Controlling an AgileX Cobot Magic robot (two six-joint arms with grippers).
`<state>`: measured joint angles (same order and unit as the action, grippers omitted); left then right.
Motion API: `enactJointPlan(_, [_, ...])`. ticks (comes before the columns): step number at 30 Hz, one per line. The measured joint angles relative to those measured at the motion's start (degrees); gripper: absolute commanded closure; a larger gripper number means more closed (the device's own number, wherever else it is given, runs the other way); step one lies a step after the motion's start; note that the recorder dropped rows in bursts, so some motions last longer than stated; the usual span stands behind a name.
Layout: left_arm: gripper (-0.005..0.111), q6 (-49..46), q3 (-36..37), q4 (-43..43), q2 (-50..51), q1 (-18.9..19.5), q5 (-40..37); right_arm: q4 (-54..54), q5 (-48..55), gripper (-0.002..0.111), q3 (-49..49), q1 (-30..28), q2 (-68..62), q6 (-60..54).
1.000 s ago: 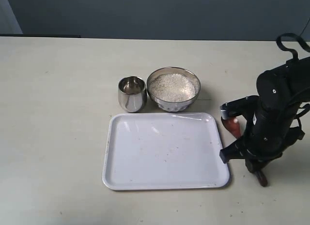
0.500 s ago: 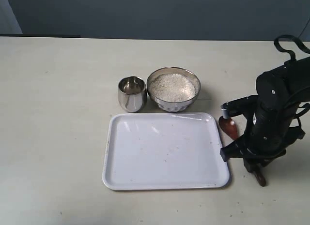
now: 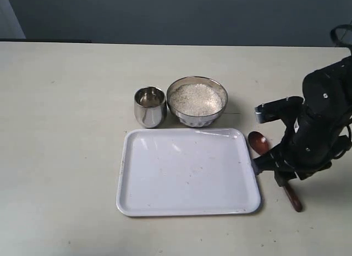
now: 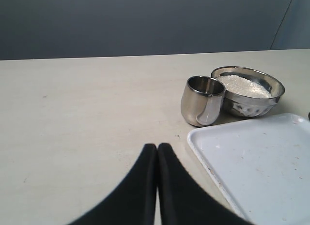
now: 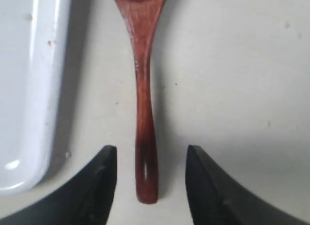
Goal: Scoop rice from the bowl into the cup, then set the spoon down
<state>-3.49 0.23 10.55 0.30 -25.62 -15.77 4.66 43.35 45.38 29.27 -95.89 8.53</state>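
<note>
spoon (image 5: pixel 143 89) between parted right tool (image 5: pixel 150 155), untouched

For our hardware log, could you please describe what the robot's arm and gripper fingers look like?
The right arm is glossy black with rounded joint housings, a grey block at the wrist and a black cable loop above. The left fingers and right fingers are black, curved and tapering to narrow tips.
</note>
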Motion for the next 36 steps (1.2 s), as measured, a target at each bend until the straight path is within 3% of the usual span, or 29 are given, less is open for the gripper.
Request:
enactJointPlan(17, [0.106, 0.00, 0.00, 0.00, 0.00, 0.00, 0.00, -0.69, 11.63, 0.064, -0.08, 0.00, 29.40, 0.00])
enactJointPlan(26, [0.106, 0.00, 0.00, 0.00, 0.00, 0.00, 0.00, 3.01, 9.71, 0.064, 0.13, 0.00, 44.12, 0.65])
enactJointPlan(33, [0.106, 0.00, 0.00, 0.00, 0.00, 0.00, 0.00, 18.28, 7.50, 0.064, 0.13, 0.00, 50.20, 19.42])
enactJointPlan(36, [0.106, 0.00, 0.00, 0.00, 0.00, 0.00, 0.00, 21.83, 1.48, 0.064, -1.99, 0.00, 54.33, 22.35])
